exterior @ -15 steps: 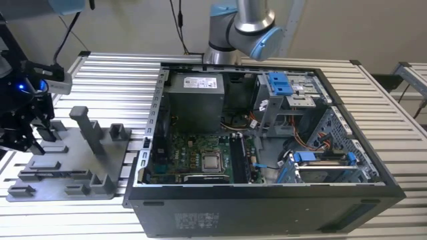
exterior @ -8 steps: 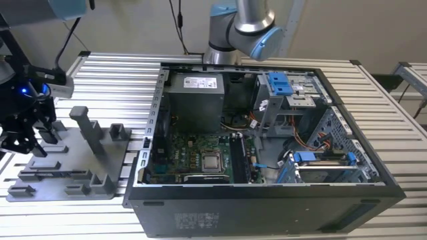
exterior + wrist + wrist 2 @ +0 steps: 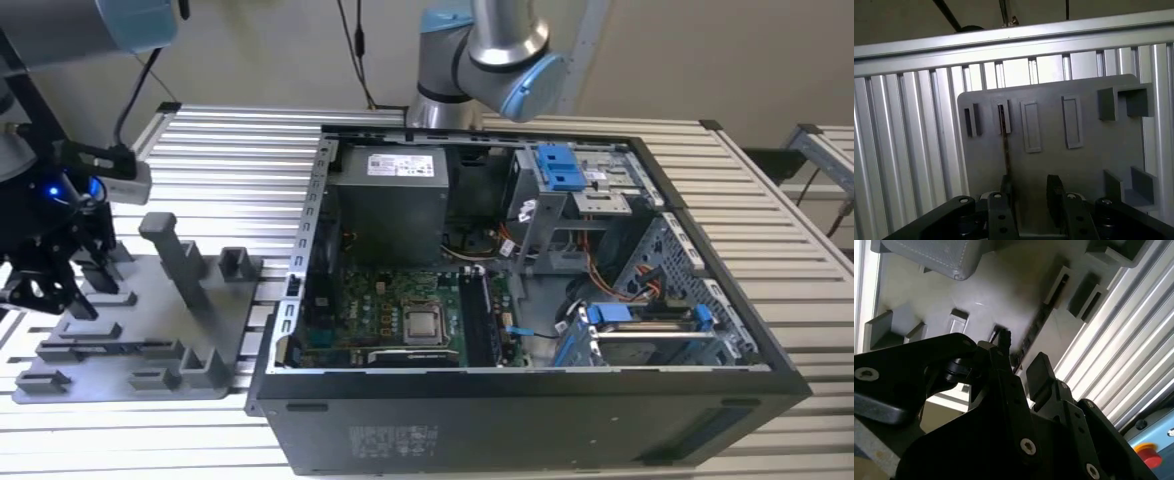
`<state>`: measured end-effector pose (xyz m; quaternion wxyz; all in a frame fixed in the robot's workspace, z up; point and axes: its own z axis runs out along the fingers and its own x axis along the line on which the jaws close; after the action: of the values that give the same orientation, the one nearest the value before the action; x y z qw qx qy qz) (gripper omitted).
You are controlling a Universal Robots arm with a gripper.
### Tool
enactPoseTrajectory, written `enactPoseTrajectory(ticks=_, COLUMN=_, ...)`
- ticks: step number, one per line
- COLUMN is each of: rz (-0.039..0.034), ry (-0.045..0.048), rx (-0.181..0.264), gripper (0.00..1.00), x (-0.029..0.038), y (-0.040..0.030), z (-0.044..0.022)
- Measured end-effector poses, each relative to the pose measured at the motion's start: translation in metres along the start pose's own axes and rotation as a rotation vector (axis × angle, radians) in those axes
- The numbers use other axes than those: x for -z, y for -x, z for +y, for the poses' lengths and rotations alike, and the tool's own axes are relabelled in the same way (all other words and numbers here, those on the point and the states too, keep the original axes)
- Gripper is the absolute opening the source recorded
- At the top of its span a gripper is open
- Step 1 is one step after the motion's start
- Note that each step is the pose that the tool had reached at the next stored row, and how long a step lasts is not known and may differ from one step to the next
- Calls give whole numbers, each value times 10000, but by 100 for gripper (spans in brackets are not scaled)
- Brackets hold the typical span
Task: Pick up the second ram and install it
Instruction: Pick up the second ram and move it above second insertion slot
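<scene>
black finger offset: the gripper [image 3: 1030, 194] hangs low over the fixture plate [image 3: 1049, 165] with fingers spread and nothing held. the second ram [image 3: 1004, 145] looks much nearer one finger than the other, so closing from here may shove it sideways before it pinches.
slot risk: the ram stands on edge in a narrow slot of the plate, and a tilted pull would likely jam or flex it.
grip risk: such a thin edge gives the pads little to bite on (i judge a slip possible).
ram: blackish, flat, long and narrow, seen almost as a line in the first wrist view.
fixture plate: matte gray plastic with raised blocks and rectangular pockets.
table [image 3: 200, 140]: ribbed aluminium slats, bright and reflective.
computer case [image 3: 534, 420]: black sheet metal, lying open, with a green board [image 3: 387, 310] inside, well apart from the gripper.
</scene>
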<state>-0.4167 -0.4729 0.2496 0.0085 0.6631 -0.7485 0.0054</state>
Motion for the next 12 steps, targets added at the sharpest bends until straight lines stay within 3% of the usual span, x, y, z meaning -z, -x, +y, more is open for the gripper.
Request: enactPoseTrajectory(ticks=12, rz=0, ry=0, rx=1, gripper=42, x=-115, y=-67, z=16)
